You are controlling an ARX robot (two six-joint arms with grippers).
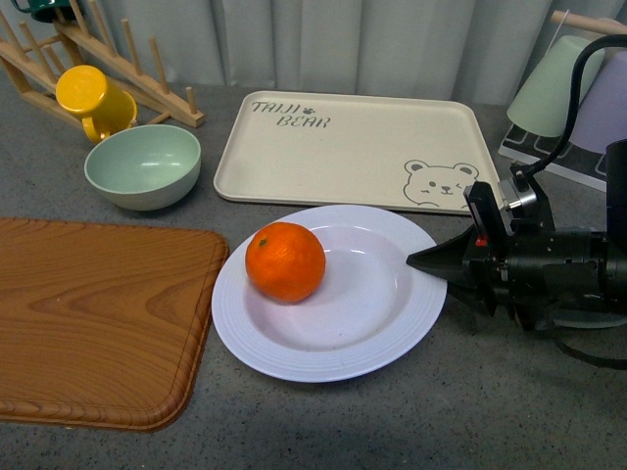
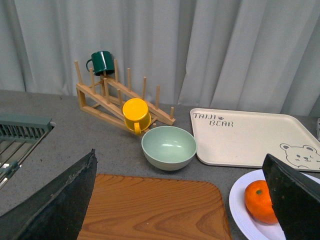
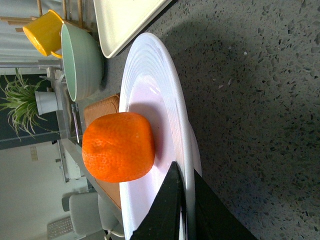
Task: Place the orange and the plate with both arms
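Note:
The orange (image 1: 285, 261) lies in the well of the white plate (image 1: 377, 333), left of its middle, on the grey counter. My right gripper (image 1: 423, 261) is shut on the plate's right rim; in the right wrist view the rim (image 3: 186, 150) runs between its two black fingers, with the orange (image 3: 118, 147) just beyond. My left gripper (image 2: 185, 200) is open and is held up short of the wooden board (image 2: 150, 207), pointing level toward the back; from there the orange (image 2: 259, 201) and the plate (image 2: 242, 212) show beside one fingertip (image 2: 292, 200). The left arm is out of the front view.
A wooden board (image 1: 98, 318) lies left of the plate. The beige bear tray (image 1: 353, 147) is behind the plate, the pale green bowl (image 1: 143, 166) and yellow mug (image 1: 93, 98) at back left by a wooden rack (image 1: 127, 64). Upturned cups (image 1: 549, 88) stand back right.

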